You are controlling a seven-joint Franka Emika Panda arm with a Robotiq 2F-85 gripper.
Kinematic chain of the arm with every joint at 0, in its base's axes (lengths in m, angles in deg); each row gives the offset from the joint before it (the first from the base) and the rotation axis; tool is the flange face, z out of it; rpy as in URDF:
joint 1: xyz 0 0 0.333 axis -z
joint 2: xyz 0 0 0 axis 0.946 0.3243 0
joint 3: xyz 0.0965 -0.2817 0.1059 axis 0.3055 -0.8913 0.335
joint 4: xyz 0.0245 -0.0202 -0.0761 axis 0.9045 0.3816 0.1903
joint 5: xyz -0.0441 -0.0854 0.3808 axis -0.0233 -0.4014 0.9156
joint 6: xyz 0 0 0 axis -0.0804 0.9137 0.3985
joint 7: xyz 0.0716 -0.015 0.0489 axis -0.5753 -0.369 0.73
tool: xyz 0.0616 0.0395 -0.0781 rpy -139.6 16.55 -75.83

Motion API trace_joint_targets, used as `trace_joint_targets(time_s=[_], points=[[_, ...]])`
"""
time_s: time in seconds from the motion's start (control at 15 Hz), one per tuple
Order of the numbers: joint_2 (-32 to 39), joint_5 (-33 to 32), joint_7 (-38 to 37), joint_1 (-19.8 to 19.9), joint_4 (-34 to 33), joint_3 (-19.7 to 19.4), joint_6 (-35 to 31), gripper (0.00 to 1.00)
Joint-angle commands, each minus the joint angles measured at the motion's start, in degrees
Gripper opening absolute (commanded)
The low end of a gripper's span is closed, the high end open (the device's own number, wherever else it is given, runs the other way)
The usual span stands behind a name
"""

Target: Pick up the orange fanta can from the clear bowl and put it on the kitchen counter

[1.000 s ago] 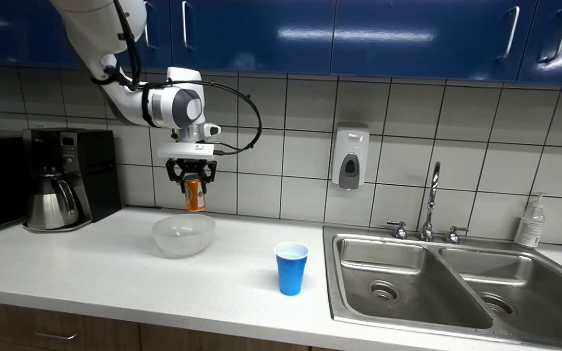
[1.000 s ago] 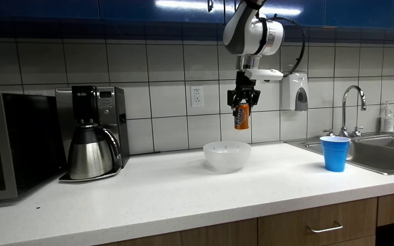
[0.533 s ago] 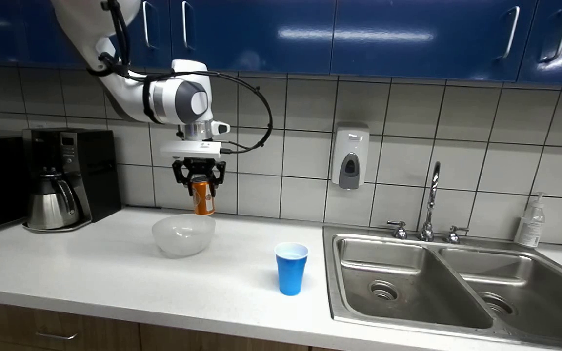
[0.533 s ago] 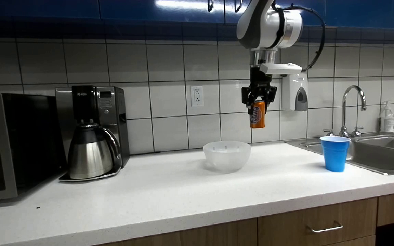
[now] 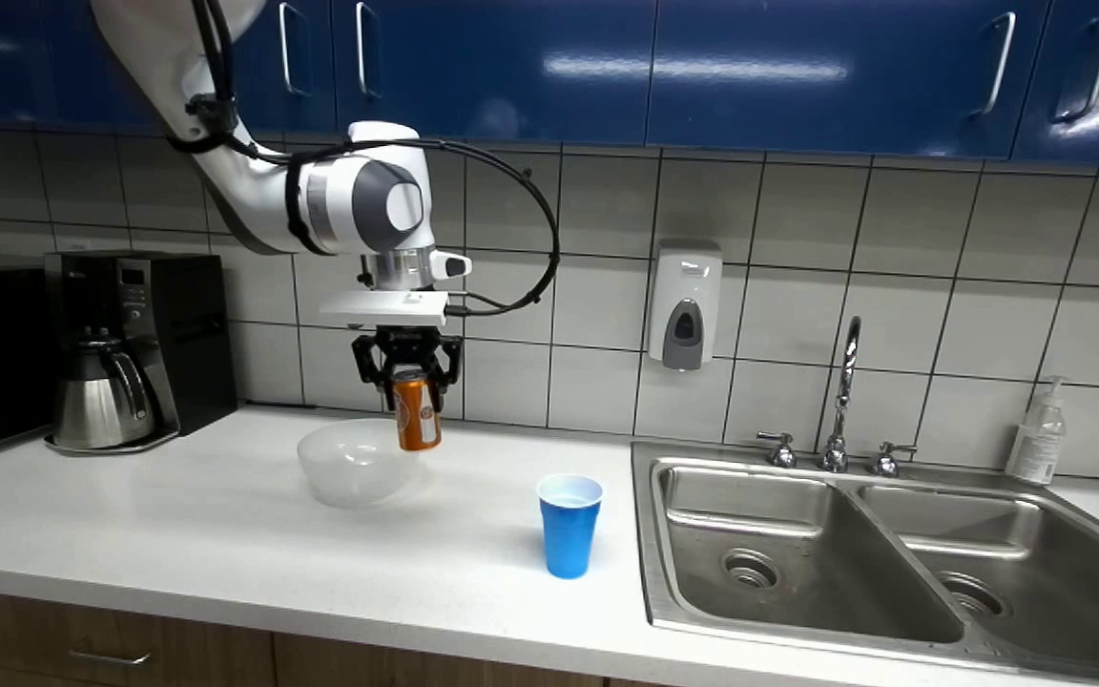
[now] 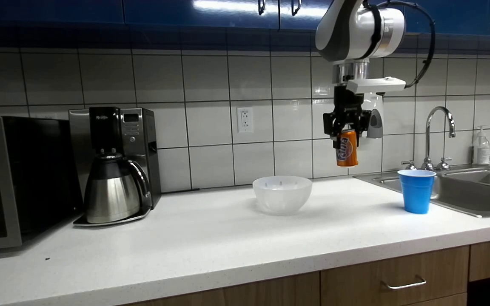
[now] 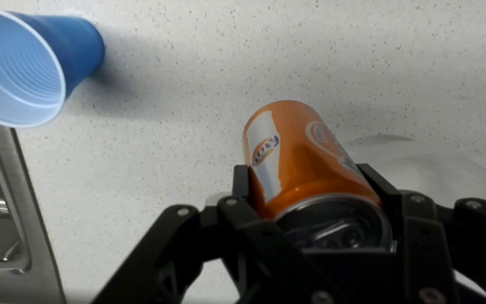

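Note:
My gripper [image 5: 413, 396] is shut on the orange fanta can [image 5: 419, 425], with a finger on each side near its silvery top. The can hangs nearly upright, slightly tilted, above the kitchen counter [image 5: 225, 544]. In an exterior view the can [image 6: 347, 155] is right of and higher than the clear bowl [image 6: 282, 199]. In another exterior picture it overlaps the right rim of the bowl [image 5: 349, 472]. In the wrist view the can [image 7: 293, 156] sits between the fingers [image 7: 304, 173], and the bowl [image 7: 445, 177] is partly hidden behind the right finger. The bowl looks empty.
A blue plastic cup [image 5: 569, 534] stands upright on the counter between the bowl and the steel double sink [image 5: 650, 563]. The cup [image 7: 74, 50] is upper left in the wrist view. A coffee maker [image 6: 149, 144] and a microwave [image 6: 41, 178] stand at the far end. Blue cabinets [image 5: 511, 76] hang above.
My gripper has carried the can sideways toward the sink, away from above the bowl, and a little lower in the last second or so. The bowl and cup have not moved.

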Motion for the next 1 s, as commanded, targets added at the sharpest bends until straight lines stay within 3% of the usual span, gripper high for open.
trace_joint_targets(time_s=[0.0, 0.93], points=[[-2.9, -0.8, -1.5, 1.1, 3.8, -0.2, 0.1, 0.38], [1.2, 5.5, 3.8, 4.2, 8.0, -0.8, -5.6, 0.38]])
